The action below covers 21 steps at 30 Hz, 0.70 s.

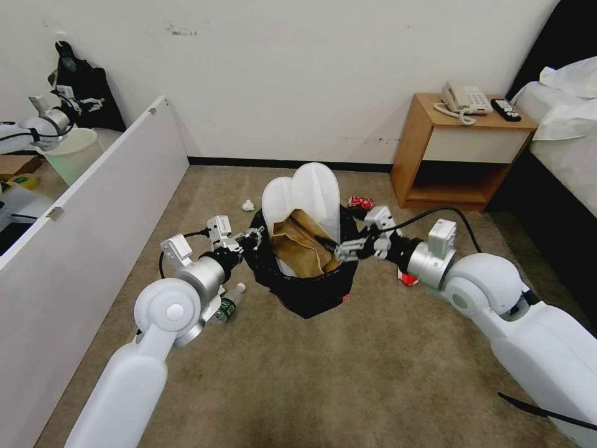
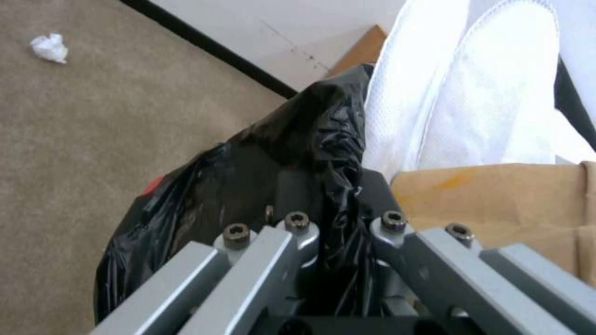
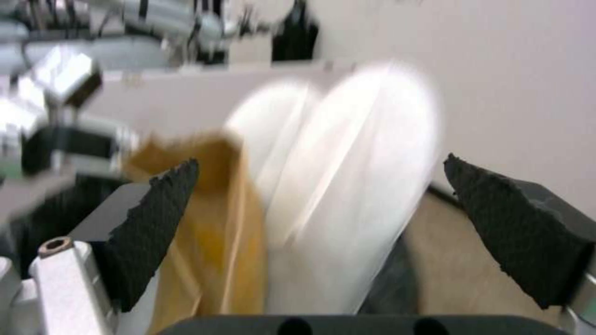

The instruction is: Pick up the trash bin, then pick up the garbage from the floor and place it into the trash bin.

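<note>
Your left claw grips the trash bin rim, while your open right claw has the slippers upright just ahead.

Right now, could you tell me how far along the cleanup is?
Done: white slippers and brown paper bag sit in the trash bin, held by the left gripper. In hand: nothing; right gripper open. Left: bottle, paper wad, red can on the floor.

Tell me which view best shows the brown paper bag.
The head view: the brown paper bag stands in the trash bin before the white slippers, between both claws. The left wrist view shows one creased side of it; the right wrist view shows it smeared beside an open claw.
</note>
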{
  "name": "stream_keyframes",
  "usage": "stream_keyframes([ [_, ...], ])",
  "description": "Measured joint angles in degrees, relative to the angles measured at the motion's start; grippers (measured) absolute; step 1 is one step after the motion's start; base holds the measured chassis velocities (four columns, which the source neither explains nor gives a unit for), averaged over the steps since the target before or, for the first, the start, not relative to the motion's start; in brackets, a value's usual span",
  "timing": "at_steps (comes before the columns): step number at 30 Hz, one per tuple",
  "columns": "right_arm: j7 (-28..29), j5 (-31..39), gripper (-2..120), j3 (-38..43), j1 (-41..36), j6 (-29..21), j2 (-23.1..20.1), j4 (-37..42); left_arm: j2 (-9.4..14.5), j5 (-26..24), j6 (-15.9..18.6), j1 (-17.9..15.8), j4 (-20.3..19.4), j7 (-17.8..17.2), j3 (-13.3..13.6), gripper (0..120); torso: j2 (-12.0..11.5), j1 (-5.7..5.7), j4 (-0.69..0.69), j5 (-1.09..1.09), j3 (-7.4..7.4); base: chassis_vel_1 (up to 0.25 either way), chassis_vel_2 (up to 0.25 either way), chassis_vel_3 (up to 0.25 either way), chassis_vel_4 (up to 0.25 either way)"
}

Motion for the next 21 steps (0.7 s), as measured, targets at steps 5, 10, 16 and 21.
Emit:
stream_keyframes([
  [5, 1.07, 1.79, 100, 4.92, -0.41, 1.34, -0.31, 2.20, -0.03, 0.32, -0.10, 0.51, 0.01, 0.09, -1.35, 3, 0.00, 0.00, -0.01, 0.00, 0.00, 0.000, 0.000, 0.000, 0.000],
  [10, 1.75, 3.43, 100, 10.67, -1.79, 2.60, -1.11, 3.63, 0.54, 0.27, -0.23, 0.49, -0.31, 0.09, -3.97, 3, 0.00, 0.00, -0.01, 0.00, 0.00, 0.000, 0.000, 0.000, 0.000],
  [16, 2.28, 3.92, 100, 14.48, -2.74, 3.98, -1.74, 3.75, 1.46, 0.47, -0.24, 0.65, -1.52, 0.09, -6.52, 3, 0.00, 0.00, -0.01, 0.00, 0.00, 0.000, 0.000, 0.000, 0.000],
  [21, 4.10, 3.96, 100, 16.92, -3.42, 5.41, -1.78, 2.96, 2.13, 1.92, -0.24, 1.30, -3.39, 0.49, -9.22, 3, 0.00, 0.00, 0.00, 0.00, 0.00, 0.000, 0.000, 0.000, 0.000],
])
